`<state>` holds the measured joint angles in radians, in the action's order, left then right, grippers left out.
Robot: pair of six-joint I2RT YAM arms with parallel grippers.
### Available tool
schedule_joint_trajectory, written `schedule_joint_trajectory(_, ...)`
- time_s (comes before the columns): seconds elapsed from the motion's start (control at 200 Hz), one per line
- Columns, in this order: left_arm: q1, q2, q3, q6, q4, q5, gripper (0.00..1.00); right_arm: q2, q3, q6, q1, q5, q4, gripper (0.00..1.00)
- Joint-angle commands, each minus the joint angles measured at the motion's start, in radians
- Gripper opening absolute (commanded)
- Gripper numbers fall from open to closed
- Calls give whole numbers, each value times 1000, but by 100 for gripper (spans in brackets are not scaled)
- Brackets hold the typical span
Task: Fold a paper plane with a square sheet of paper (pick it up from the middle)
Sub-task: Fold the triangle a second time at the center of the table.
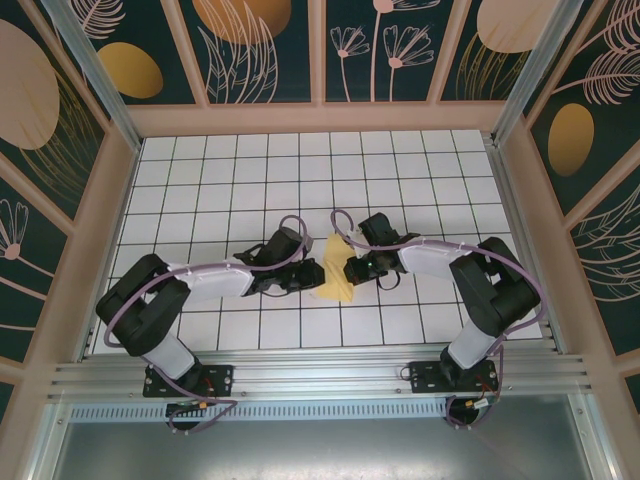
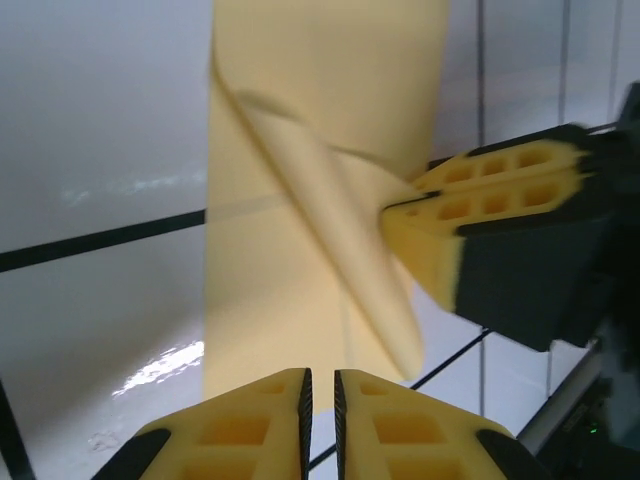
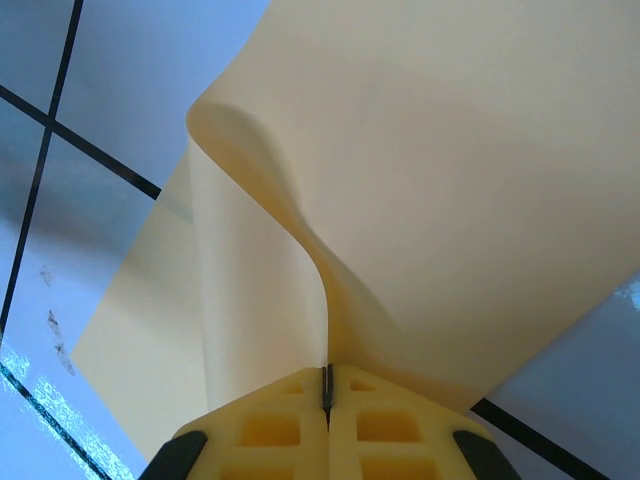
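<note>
Currently: square sheet of paper (image 3: 450, 180) pinched between closed right fingers (image 3: 270, 430); left fingers (image 2: 240, 430) nearly together at its edge, hold unclear

A white tabletop (image 1: 200, 170), ruled into square tiles by thin dark lines, fills the middle of the overhead view. Pale wooden rails (image 1: 310, 118) border it at the top, left and right of the frame. Above them stand dark teal wall panels (image 1: 270, 50) printed with peach discs and line-drawn leaves and flowers. Silver metal posts (image 1: 90, 70) slant in at the upper corners. A ribbed aluminium rail (image 1: 320, 375) crosses the lower frame, with grey sheet metal (image 1: 320, 445) beneath. The light is even, with soft glare on the glossy surface.
</note>
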<state>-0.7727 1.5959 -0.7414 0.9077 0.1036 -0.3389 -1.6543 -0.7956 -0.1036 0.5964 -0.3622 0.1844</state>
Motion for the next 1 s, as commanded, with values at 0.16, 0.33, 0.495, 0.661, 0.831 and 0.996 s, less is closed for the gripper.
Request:
schedule_joint_trajectory(0.16,0,38,-27,181,285,19,11,-18,6,-8,1,9,20,5)
schedule_joint_trajectory(0.33,0,112,-18,278,411,35,10,-18,9,-10,0,5,21,5)
schedule_joint_trajectory(0.495,0,175,-21,299,453,27,11,-14,9,-6,-4,0,23,5)
schedule_joint_trajectory(0.661,0,216,-34,310,456,19,11,-15,8,-3,-7,-1,24,5)
schedule_joint_trajectory(0.831,0,248,-53,307,417,27,12,-18,7,-2,-8,-3,24,5)
schedule_joint_trajectory(0.996,0,275,-73,295,354,41,11,-21,4,-4,-9,-4,24,5)
